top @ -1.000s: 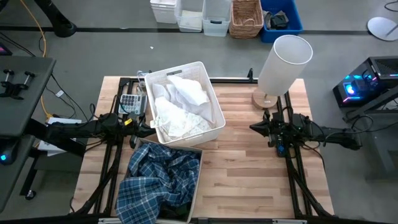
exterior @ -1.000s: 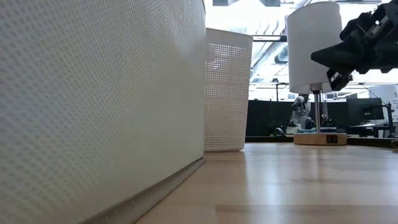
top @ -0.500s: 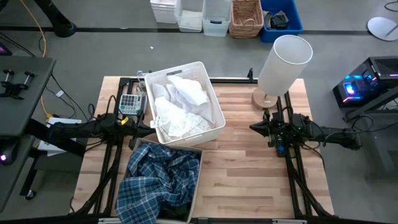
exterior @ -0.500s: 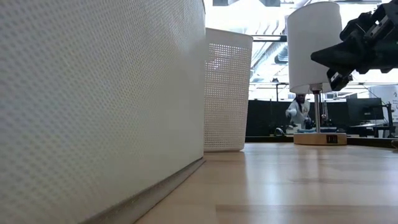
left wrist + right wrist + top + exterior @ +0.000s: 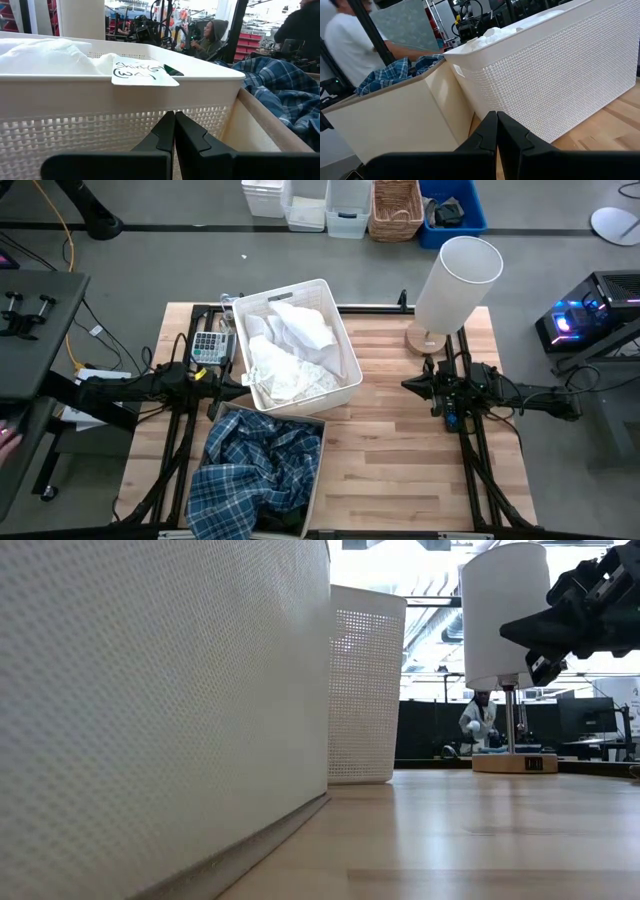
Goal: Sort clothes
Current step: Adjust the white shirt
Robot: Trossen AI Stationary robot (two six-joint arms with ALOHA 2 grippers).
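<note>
— Looking over the desk (image 5: 400, 450), what could go wrong?

— My left end effector (image 5: 243, 384) sits clenched and empty at nine o'clock, touching the white bin (image 5: 345, 385); my right end effector (image 5: 408, 385) is clenched too, at three o'clock. White clothes (image 5: 290, 350) fill the bin; the plaid shirt (image 5: 255, 470) spills over the cardboard box (image 5: 318, 470) at six o'clock.

— And the risk?

— I judge a careless reach could shove the bin, or snag that overhanging plaid and drag it off the desk's edge.

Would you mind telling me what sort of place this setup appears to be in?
Probably a robotics lab or workshop: two arms mounted at a wooden table, storage bins on a concrete floor, and people at equipment racks in the background.
</note>
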